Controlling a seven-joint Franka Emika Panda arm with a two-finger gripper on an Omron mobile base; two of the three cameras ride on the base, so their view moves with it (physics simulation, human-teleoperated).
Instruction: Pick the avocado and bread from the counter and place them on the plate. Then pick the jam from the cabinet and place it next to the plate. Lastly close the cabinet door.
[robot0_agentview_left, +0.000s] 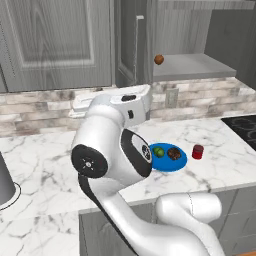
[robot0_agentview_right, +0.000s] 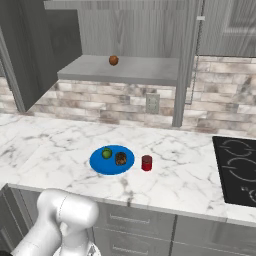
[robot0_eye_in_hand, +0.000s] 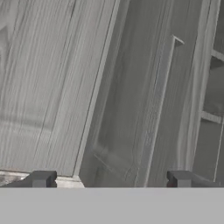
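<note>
The blue plate (robot0_agentview_left: 181, 162) (robot0_agentview_right: 100, 164) lies on the white marble counter (robot0_agentview_left: 45, 160) (robot0_agentview_right: 190, 155). On it sit the green avocado (robot0_agentview_left: 158, 151) (robot0_agentview_right: 106, 153) and the dark brown bread (robot0_agentview_left: 174, 153) (robot0_agentview_right: 121, 159). The red jam (robot0_agentview_left: 198, 152) (robot0_agentview_right: 146, 162) stands upright on the counter just right of the plate. The cabinet door (robot0_agentview_left: 129, 45) (robot0_agentview_right: 184, 75) (robot0_eye_in_hand: 127, 96) stands swung out, nearly edge-on in both base views. My gripper (robot0_eye_in_hand: 111, 179) is open and holds nothing. It points at the door face, with the pale bar handle (robot0_eye_in_hand: 159, 96) just ahead, between the fingertips and untouched.
An orange-brown ball (robot0_agentview_left: 159, 59) (robot0_agentview_right: 114, 60) rests on the grey cabinet shelf (robot0_agentview_left: 195, 66) (robot0_agentview_right: 135, 70). A wide panel door (robot0_agentview_left: 55, 40) (robot0_eye_in_hand: 43, 78) is left of the open one. A black cooktop (robot0_agentview_left: 245, 127) (robot0_agentview_right: 240, 167) lies at the right. A grey cylinder (robot0_agentview_left: 4, 181) stands at the far left.
</note>
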